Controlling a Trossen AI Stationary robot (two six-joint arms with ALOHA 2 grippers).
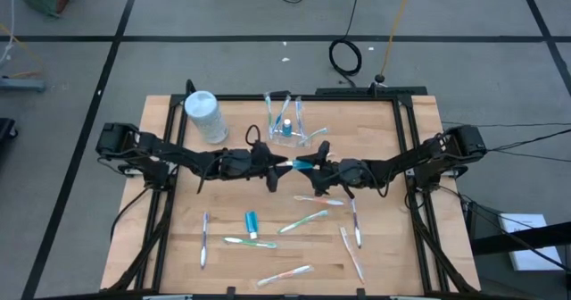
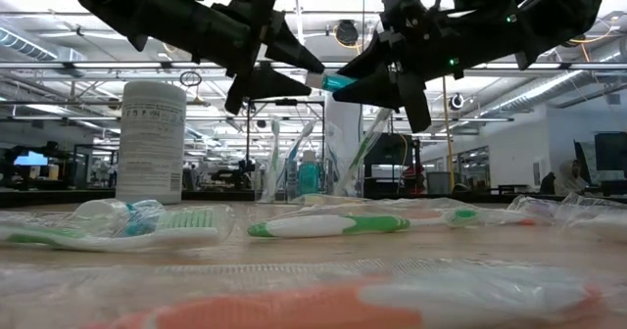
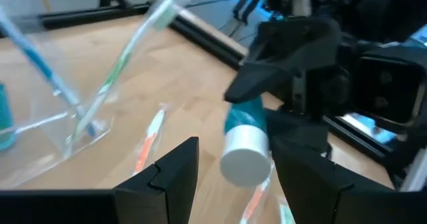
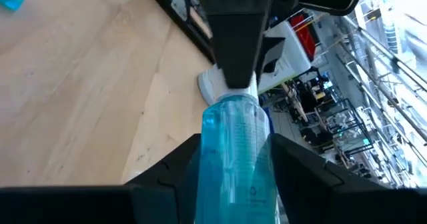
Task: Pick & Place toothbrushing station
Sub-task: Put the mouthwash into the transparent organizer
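Note:
Above the middle of the table, my right gripper (image 1: 314, 166) is shut on a clear bottle of blue liquid with a white cap (image 3: 245, 159). My left gripper (image 1: 284, 163) faces it, open, with one finger on each side of the cap. A clear cup (image 1: 287, 132) stands on the table behind them and holds toothbrushes and a blue bottle. Several toothbrushes (image 1: 312, 218) in clear wrappers lie flat on the near half of the table. A second blue bottle (image 1: 252, 222) lies among them. My right gripper pinches the bottle's body (image 4: 233, 161) between its two fingers, back from the cap. The fingers come level from the table's right and lie along the bottle. The bottle sticks out level, cap toward my left gripper, clear of the table. My left gripper has its fingers (image 3: 175, 174) around the cap; I cannot tell whether they touch it.
A tall white-blue cylindrical container (image 1: 205, 117) stands at the far left of the wooden tabletop (image 1: 161, 202). A black frame (image 1: 406, 130) runs along the table's sides and back. The bare wood between the arms and the container is free.

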